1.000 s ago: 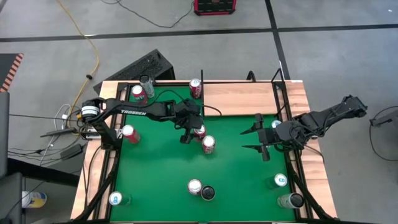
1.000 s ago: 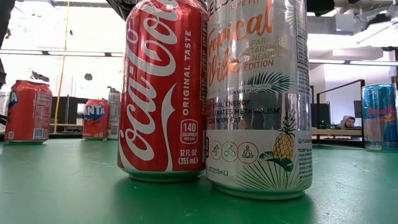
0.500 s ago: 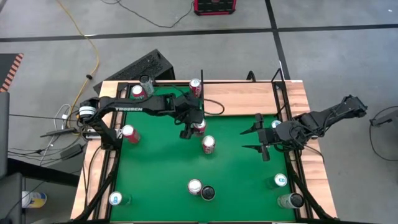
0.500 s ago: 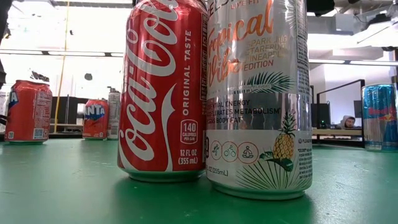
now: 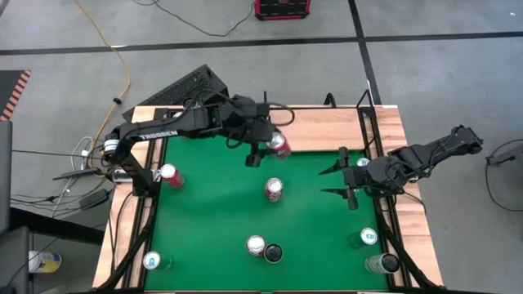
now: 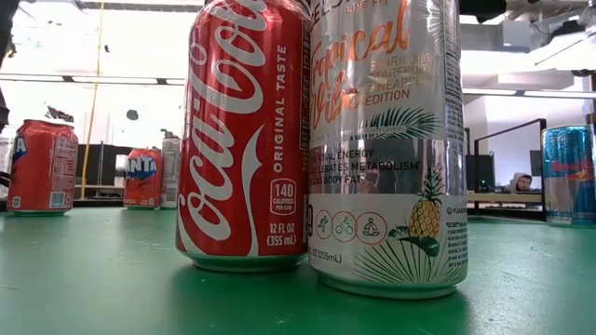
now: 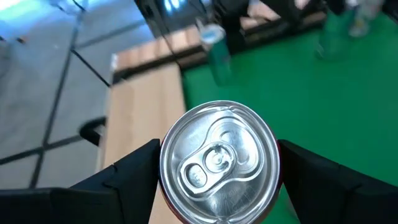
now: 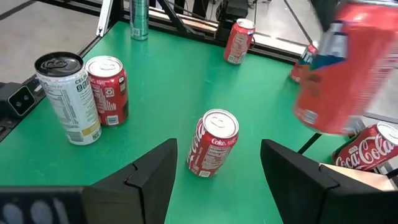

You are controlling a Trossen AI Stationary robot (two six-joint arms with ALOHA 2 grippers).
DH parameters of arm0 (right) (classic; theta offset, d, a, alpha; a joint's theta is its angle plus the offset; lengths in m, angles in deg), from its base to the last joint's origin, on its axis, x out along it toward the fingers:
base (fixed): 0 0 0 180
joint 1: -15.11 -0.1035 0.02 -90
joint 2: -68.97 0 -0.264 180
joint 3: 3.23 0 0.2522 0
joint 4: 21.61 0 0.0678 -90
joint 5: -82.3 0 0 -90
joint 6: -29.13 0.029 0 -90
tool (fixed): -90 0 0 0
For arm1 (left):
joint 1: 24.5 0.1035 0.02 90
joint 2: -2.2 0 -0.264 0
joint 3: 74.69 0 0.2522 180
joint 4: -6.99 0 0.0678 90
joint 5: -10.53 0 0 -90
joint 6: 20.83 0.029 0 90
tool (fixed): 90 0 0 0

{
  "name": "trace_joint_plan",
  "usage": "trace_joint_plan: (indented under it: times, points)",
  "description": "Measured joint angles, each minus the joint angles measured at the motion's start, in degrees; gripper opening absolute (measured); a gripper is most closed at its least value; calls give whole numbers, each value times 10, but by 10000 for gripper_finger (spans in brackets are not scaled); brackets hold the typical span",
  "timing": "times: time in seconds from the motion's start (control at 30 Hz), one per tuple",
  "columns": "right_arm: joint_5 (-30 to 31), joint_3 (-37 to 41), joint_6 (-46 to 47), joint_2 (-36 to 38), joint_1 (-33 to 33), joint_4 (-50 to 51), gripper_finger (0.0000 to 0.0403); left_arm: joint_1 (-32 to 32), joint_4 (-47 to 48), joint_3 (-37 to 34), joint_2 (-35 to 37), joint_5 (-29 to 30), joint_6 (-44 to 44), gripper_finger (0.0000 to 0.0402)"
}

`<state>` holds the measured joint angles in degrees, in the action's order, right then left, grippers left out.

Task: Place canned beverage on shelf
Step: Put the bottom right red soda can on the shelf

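Note:
My left gripper [image 5: 271, 148] is shut on a red can [image 5: 280, 145] and holds it in the air over the green table's far part, beside the left end of the pale wood shelf [image 5: 319, 129]. In the left wrist view the can's silver top [image 7: 217, 162] sits between the two dark fingers, with the shelf board [image 7: 140, 106] beyond. The right wrist view shows the same can [image 8: 345, 68] blurred, high above the green. My right gripper [image 5: 337, 184] stands open near the table's right rail with nothing between its fingers. My left gripper pinches the can's round wall [image 7: 166, 200] between its two fingers [image 7: 134, 177], one on each side, a little below the top rim. The fingers come from the table's left, slanting slightly down. The can is lifted clear of the table, top up and slightly tilted.
A Coke can [image 5: 274, 189] stands mid-table. A red and a silver can [image 5: 256, 245] [image 5: 273, 254] stand together near the front and fill the low view [image 6: 247, 140] [image 6: 386, 140]. More cans stand at the left [image 5: 170, 175] and in the near corners [image 5: 151, 261] [image 5: 369, 237].
My left gripper has risen with the red can and carried it toward the table's far edge and right, toward the shelf. The can, which stood on the green next to the Coke can, is now lifted clear. My right arm has kept still.

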<state>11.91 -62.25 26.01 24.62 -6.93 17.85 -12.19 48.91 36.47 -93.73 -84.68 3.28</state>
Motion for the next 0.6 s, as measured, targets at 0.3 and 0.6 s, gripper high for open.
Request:
trace_joint_plan:
  times: [0.3,0.6]
  points:
    - [1,0,-13,13,5,4,258,86,-1,140,-121,-78,-14,275]
    - [1,0,-25,13,32,6,258,136,146,372,-304,-112,-13,275]
